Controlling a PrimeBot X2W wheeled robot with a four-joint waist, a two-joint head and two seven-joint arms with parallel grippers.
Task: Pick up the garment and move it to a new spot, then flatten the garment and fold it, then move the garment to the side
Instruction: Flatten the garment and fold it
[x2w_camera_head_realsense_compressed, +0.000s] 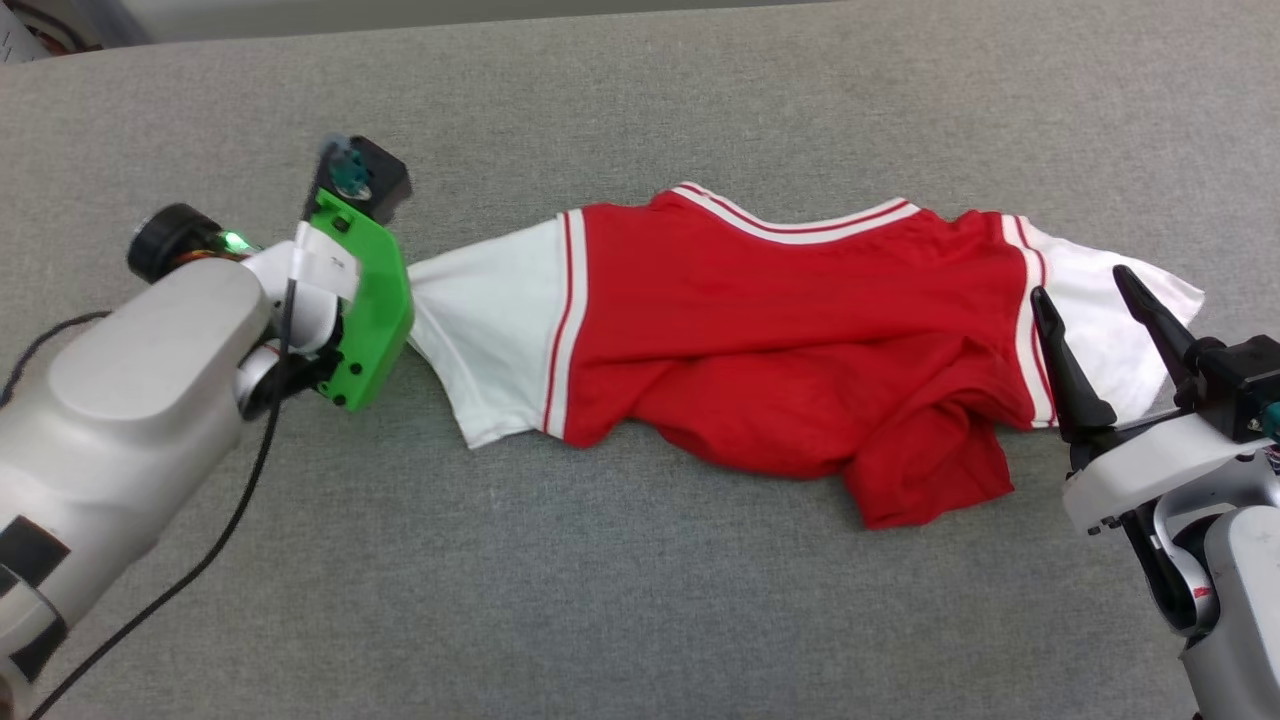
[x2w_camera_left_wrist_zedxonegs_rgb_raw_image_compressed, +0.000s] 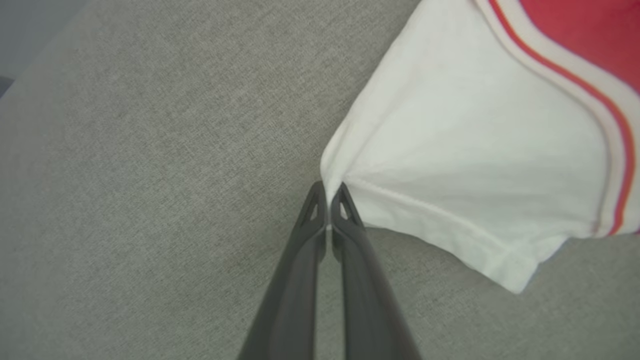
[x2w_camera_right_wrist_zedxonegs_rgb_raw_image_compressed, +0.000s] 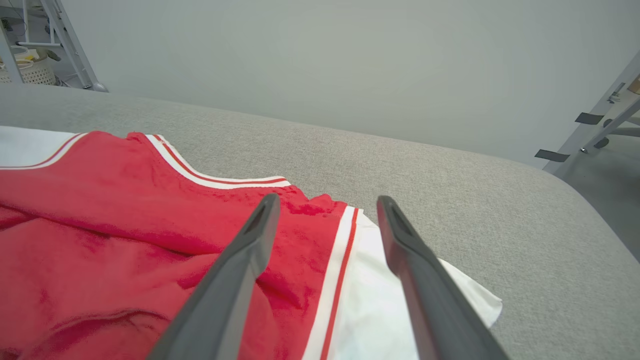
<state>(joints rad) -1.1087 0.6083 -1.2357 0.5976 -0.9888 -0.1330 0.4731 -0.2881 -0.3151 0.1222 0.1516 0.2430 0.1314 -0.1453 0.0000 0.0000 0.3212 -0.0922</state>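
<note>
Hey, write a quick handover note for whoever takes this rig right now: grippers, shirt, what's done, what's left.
Left gripper: shut on the edge of one white sleeve.
Right gripper: open, poised over the other white sleeve, gripping nothing.
Shirt: lies rumpled across the grey table, lower part bunched.
Done: one sleeve gripped.
Left: take the second grip, lift and move it, flatten, fold, set aside.

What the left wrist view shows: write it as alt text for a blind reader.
The left gripper, shut, pinches the white sleeve edge of the garment, which puckers there. The sleeve spreads right toward red-and-white stripes, over a grey surface.
</note>
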